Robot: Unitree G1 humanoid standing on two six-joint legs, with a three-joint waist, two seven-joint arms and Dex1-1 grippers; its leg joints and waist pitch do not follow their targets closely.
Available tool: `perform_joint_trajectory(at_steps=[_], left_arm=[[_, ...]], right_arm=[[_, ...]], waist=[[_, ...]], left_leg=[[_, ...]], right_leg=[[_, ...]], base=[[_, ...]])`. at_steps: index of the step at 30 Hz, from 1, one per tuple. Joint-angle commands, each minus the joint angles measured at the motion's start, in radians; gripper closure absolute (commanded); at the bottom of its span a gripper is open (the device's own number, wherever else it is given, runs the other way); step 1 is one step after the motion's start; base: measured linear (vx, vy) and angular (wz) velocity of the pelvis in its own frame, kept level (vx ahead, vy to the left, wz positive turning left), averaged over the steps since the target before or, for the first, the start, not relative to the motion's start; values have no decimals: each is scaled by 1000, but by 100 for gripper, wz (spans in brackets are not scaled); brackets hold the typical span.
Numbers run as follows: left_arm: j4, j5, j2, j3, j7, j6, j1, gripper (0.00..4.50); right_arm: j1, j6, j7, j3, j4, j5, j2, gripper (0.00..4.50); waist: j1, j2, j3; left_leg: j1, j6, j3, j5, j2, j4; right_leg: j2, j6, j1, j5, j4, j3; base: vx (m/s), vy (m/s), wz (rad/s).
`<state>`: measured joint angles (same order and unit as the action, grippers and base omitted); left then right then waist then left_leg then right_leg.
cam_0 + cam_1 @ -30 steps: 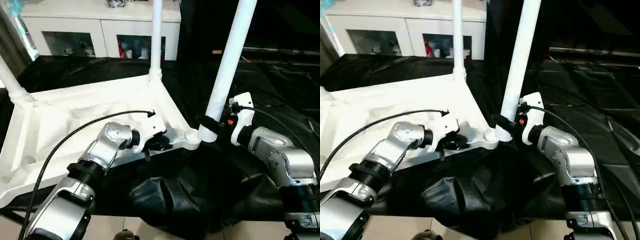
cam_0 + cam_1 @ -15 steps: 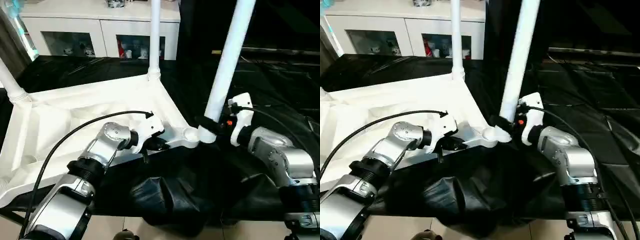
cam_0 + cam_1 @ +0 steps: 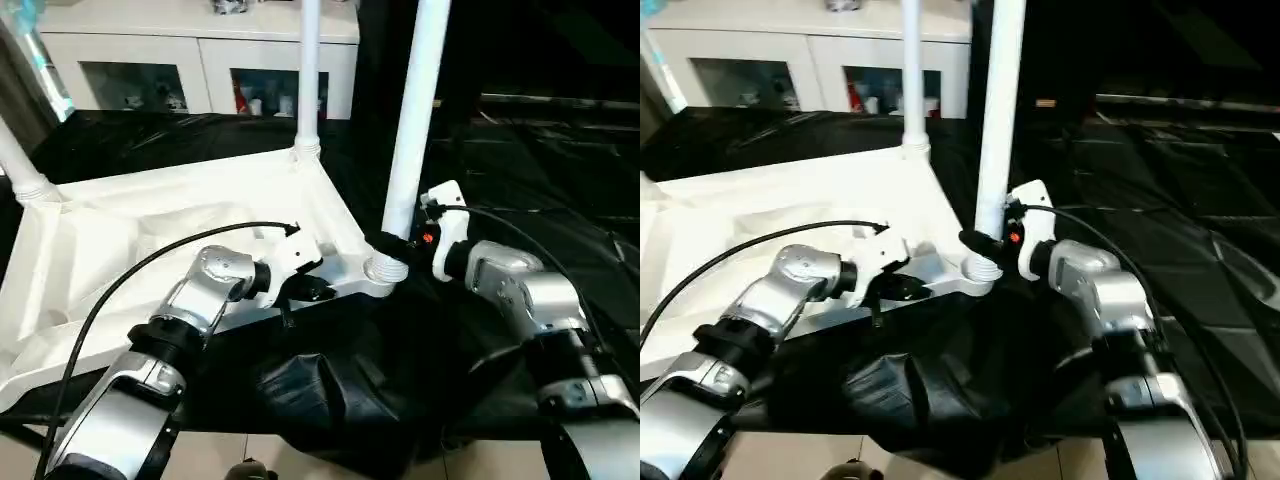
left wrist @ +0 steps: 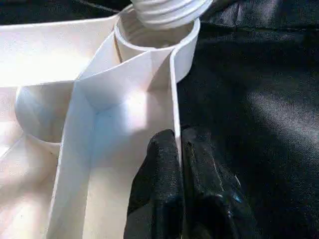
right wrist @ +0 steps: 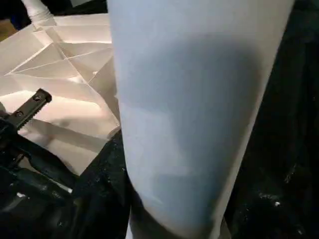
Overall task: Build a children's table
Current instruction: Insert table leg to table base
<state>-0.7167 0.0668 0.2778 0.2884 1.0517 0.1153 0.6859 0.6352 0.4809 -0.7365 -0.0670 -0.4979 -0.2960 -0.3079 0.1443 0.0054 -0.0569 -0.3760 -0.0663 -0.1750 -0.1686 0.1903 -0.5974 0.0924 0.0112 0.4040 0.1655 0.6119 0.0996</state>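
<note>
Seating leg [image 3: 410, 130] in corner socket [image 3: 383, 270], frame centre. Right fingers [image 3: 382, 243] clamped on leg base; left fingers [image 4: 172, 169] pinching table top [image 3: 150, 230] rim. Keep leg plumb, threads aligned, before twisting down.

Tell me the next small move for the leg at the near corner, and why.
Probably turn the leg with the right hand to screw it down. Its threaded end sits at the mouth of the corner socket with threads still showing, and it stands nearly upright. The left hand pinches the tabletop's rim, bracing it against the twist.
</note>
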Motion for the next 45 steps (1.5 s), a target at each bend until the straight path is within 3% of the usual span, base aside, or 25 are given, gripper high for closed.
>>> perform_joint_trajectory(at_steps=[1,2,12,18,19,24,25,27,28,30,31,35,36,37,39,42,45], left_arm=[[13,-46,-8,-31,-11,-36,-9,450],[13,-45,-6,-31,-11,-39,-12,450],[40,-35,4,-23,8,-23,-33,450],[42,-11,16,-1,20,-25,-34,450],[46,-1,22,7,22,-23,-34,450],[53,6,29,14,25,-19,-36,450],[55,9,35,13,25,-16,-33,450],[56,11,39,13,26,-13,-29,450],[57,11,40,13,26,-12,-29,450],[57,11,40,13,26,-10,-28,450],[51,13,41,12,24,-12,-23,450],[25,19,41,6,3,-22,-7,450],[25,19,41,6,3,-22,-7,450],[21,21,39,5,-6,-22,-3,450],[19,21,38,4,-8,-22,-1,450],[12,21,34,3,-16,-23,6,450],[-3,25,33,6,-21,-30,16,450]], right_arm=[[24,-37,-23,-19,-37,24,6,257],[31,-50,-29,-26,-60,34,9,257],[73,-102,-35,-33,-171,57,45,257],[80,-148,-38,-9,-233,57,55,257],[68,-149,-45,12,-235,38,58,257],[40,-142,-61,50,-232,-4,63,257],[3,-149,-63,85,-239,-30,69,257],[-22,-160,-63,100,-242,-39,74,257],[-28,-163,-63,104,-243,-41,75,257],[-32,-169,-64,107,-246,-42,76,257],[-51,-180,-58,123,-248,-51,83,257],[-95,-211,-36,168,-258,-77,103,257],[-95,-211,-36,168,-258,-77,103,257],[-114,-236,-33,173,-258,-78,109,257],[-125,-252,-32,171,-257,-72,111,257],[-162,-310,-35,155,-251,-50,117,257],[-216,-413,-51,107,-228,10,119,257]], waist=[[-1,-25,72],[-2,-29,71],[-7,-30,71],[-6,-31,70],[-8,-35,69],[-5,-35,69],[-3,-32,70],[-3,-34,71],[-3,-29,71],[-2,-31,72],[-2,-24,71],[-2,-25,70],[-2,-25,70],[-1,-17,70],[-2,-22,68],[-1,-14,67],[1,-16,67]], left_leg=[[11,16,12,-213,40,72],[11,17,10,-216,40,72],[12,15,11,-217,42,75],[14,11,12,-227,44,77],[15,11,11,-236,44,78],[16,8,12,-245,45,80],[17,6,13,-248,47,80],[16,6,13,-250,46,80],[17,5,12,-255,46,81],[17,5,13,-254,46,81],[17,2,14,-259,46,82],[19,-3,15,-289,47,84],[21,-5,16,-291,47,85],[21,-8,16,-301,46,84],[23,-12,17,-324,46,86],[24,-17,19,-340,47,87],[25,-19,20,-359,48,89]], right_leg=[[79,135,-47,381,-85,-52],[78,132,-47,385,-87,-52],[78,153,-46,358,-80,-54],[78,144,-45,378,-83,-54],[78,145,-44,382,-85,-55],[80,151,-45,371,-84,-55],[80,153,-44,365,-84,-56],[81,158,-45,357,-82,-56],[80,161,-44,350,-84,-56],[79,168,-46,343,-82,-55],[79,170,-45,344,-82,-55],[80,173,-45,355,-85,-55],[80,173,-45,358,-86,-54],[80,173,-43,366,-87,-55],[81,166,-43,397,-92,-54],[84,162,-42,418,-94,-55],[83,154,-40,420,-98,-54]], base=[[0,0,0],[0,0,0],[0,0,0],[0,0,0],[0,0,0],[0,0,0],[0,0,0],[0,0,0],[0,0,0],[0,0,0],[0,0,0],[0,0,0],[0,0,0],[0,0,0],[0,0,0],[0,0,0],[0,0,0]])
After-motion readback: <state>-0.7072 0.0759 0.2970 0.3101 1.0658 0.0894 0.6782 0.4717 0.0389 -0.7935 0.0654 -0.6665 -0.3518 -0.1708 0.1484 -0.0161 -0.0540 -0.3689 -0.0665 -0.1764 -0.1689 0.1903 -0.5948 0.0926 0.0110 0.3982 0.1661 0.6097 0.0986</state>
